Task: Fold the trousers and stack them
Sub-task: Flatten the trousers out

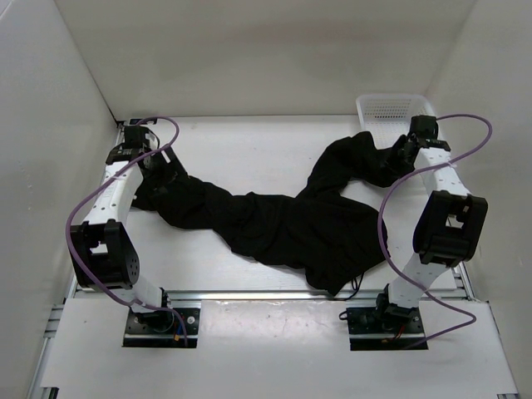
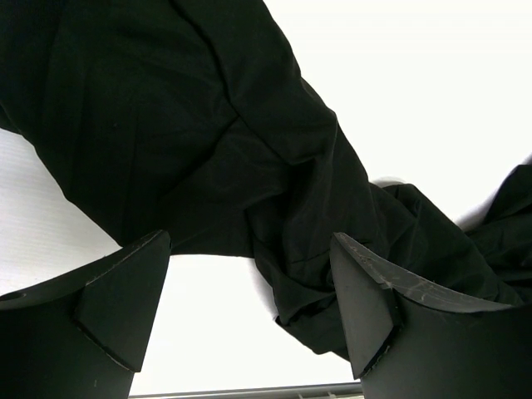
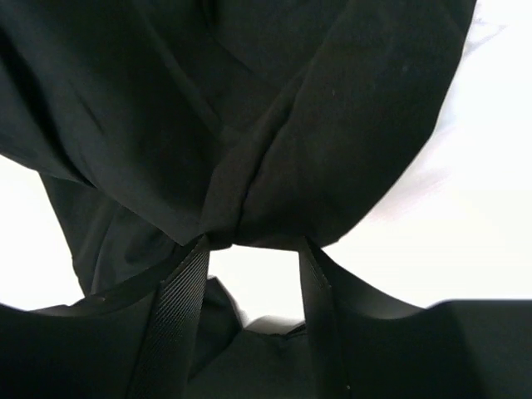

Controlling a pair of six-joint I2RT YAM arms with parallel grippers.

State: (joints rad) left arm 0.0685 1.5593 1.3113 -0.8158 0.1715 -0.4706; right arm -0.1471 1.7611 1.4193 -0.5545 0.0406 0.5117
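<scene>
Top external view shows the trousers [image 1: 274, 224] lying unfolded and crumpled across the middle of the table [image 1: 249, 141]. One leg trails to the far left. Another part runs up to the far right and ends over the basket's near edge, and the bulk is heaped toward the near right. No fold is made and nothing is stacked, so the task is judged to be at its start: the cloth has yet to be spread flat, folded and set in place. The left arm reaches along the left side with its elbow raised near the base and its wrist at the far left, over the end of the left leg. The left gripper [image 2: 248, 249] stands spread wide above that leg and holds nothing; bare table shows between its fingers [image 2: 125, 299], and the cloth lies just past the tips. The right arm reaches along the right side with its elbow high and its wrist over the basket's near right corner, turned inward and down onto the cloth. The right gripper [image 3: 249, 249] has its jaws part-way apart, with a ridge of cloth gathered at the tips. Whether that ridge is actually pinched cannot be told, since a bright gap shows between the fingers below it.
</scene>
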